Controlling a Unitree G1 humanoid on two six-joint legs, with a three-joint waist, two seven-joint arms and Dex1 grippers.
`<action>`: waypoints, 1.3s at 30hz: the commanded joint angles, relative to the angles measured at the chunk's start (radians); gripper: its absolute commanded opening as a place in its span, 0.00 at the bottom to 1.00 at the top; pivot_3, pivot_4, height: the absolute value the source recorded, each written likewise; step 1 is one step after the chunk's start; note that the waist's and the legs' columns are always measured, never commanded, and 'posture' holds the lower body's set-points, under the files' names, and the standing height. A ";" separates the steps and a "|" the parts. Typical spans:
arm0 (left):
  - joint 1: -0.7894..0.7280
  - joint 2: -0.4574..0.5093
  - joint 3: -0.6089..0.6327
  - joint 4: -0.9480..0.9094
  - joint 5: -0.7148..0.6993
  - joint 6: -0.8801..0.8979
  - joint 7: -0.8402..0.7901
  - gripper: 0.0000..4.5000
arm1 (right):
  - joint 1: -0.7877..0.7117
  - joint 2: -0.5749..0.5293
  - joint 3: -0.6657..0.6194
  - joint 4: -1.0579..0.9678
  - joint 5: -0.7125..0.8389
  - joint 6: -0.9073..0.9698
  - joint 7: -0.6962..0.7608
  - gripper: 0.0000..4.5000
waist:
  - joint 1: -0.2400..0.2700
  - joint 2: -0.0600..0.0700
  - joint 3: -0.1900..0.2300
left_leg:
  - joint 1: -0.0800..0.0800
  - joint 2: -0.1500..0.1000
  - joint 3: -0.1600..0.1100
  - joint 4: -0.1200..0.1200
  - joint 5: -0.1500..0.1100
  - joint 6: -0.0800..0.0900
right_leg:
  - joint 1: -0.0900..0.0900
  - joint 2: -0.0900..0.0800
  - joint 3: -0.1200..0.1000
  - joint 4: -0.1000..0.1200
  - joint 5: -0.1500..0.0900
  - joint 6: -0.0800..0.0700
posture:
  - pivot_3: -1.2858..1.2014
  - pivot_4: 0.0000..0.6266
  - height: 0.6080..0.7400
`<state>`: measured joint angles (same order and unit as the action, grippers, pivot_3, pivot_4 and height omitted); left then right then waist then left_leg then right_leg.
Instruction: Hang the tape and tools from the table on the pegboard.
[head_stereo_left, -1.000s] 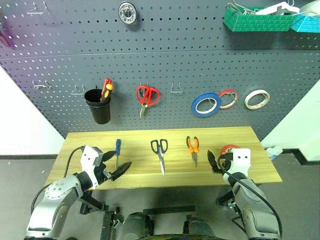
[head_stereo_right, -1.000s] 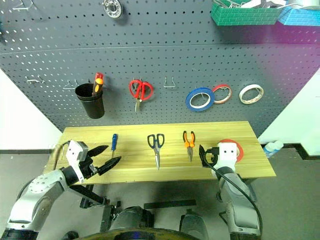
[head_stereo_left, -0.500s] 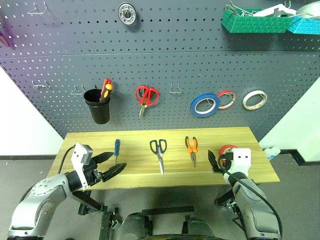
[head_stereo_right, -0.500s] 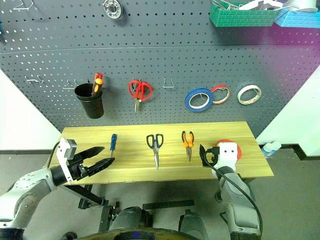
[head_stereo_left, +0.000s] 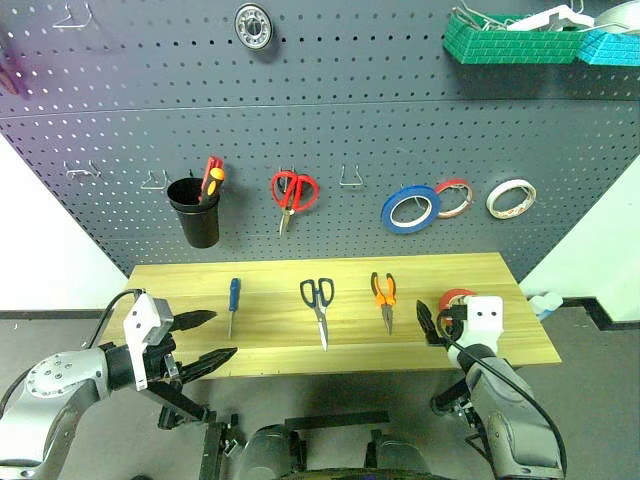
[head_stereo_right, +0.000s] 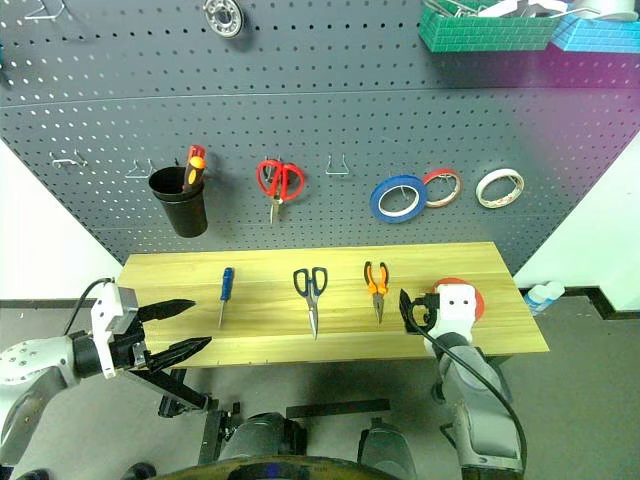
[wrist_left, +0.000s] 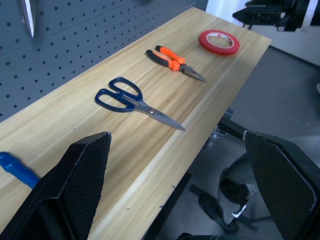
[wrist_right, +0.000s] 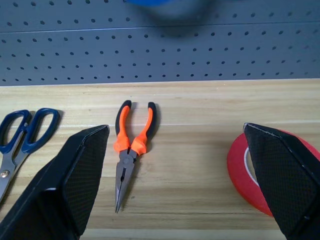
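- Tape (head_stereo_left: 459, 299), the thick orange-red roll, is lying flat at the right end of the worktop (head_stereo_left: 280, 340), just behind the right gripper (head_stereo_left: 432, 324) and partly hidden by it from the head view.
- Nothing is being held: the fingers (wrist_right: 75, 185) of the right gripper are standing wide apart, with the pliers (wrist_right: 131, 150) framed between them in the wrist view and the roll sitting just inside one finger.
- The left gripper (head_stereo_left: 205, 340) is being carried off the front left corner of the worktop, its fingers (wrist_left: 75, 190) likewise spread wide and empty.
- The other tools are laid in a row along the worktop: the blue-handled screwdriver (head_stereo_left: 233, 303) nearest the left gripper, the dark-handled scissors (head_stereo_left: 319, 307) in the middle, the pliers between scissors and tape.
- On the pegboard (head_stereo_left: 330, 120) a bare wire hook (head_stereo_left: 351, 178) is waiting between the red scissors (head_stereo_left: 293, 193) and the blue tape ring (head_stereo_left: 411, 207); more bare hooks are seen far left, beside the black cup (head_stereo_left: 197, 211).
- Judged from this, the task is only being opened: all four items are resting on the worktop, and a first pick is being lined up.
- The right side looks the readier, so the next move is being read as a short reach onto the tape or pliers, a closing of the fingers, then a lift to a free hook.
- The roll will need its core threaded squarely over the wire.
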<state>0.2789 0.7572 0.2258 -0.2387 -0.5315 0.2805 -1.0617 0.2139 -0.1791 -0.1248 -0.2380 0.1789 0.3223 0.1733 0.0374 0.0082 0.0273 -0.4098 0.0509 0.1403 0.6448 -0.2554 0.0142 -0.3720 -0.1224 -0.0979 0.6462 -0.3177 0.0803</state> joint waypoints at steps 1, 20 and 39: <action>-0.020 0.010 0.021 0.002 0.011 -0.040 -0.019 0.99 | 0.003 -0.022 0.007 -0.081 -0.002 0.010 0.015 1.00 | 0.000 0.000 0.000 | 0.000 0.000 0.000 0.000 0.000 0.000 | 0.000 0.000 0.000 0.000 0.000 0.000 | 0.55 0.00 1.00; -0.065 -0.004 0.017 -0.080 -0.005 0.005 0.037 0.99 | -0.201 -0.162 -0.003 0.288 -0.057 0.011 0.096 1.00 | -0.029 0.001 0.006 | 0.000 0.001 0.002 0.000 0.000 0.001 | -0.001 0.004 0.000 0.003 0.001 0.004 | 0.54 0.00 1.00; -0.015 -0.029 0.008 -0.062 0.012 -0.053 0.031 0.99 | -0.240 -0.276 0.004 0.231 -0.075 0.180 0.144 1.00 | -0.038 -0.003 0.050 | 0.001 0.001 0.002 0.001 -0.001 -0.002 | -0.001 0.000 0.002 0.002 0.000 0.000 | 0.53 0.14 1.00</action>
<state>0.2689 0.7282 0.2208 -0.2940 -0.5231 0.2512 -1.0236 -0.0019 -0.4341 -0.1329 -0.0087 0.1280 0.4976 0.3110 -0.0009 0.0048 0.0773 -0.4093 0.0517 0.1422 0.6459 -0.2566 0.0127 -0.3728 -0.1220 -0.0959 0.6477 -0.3179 0.0804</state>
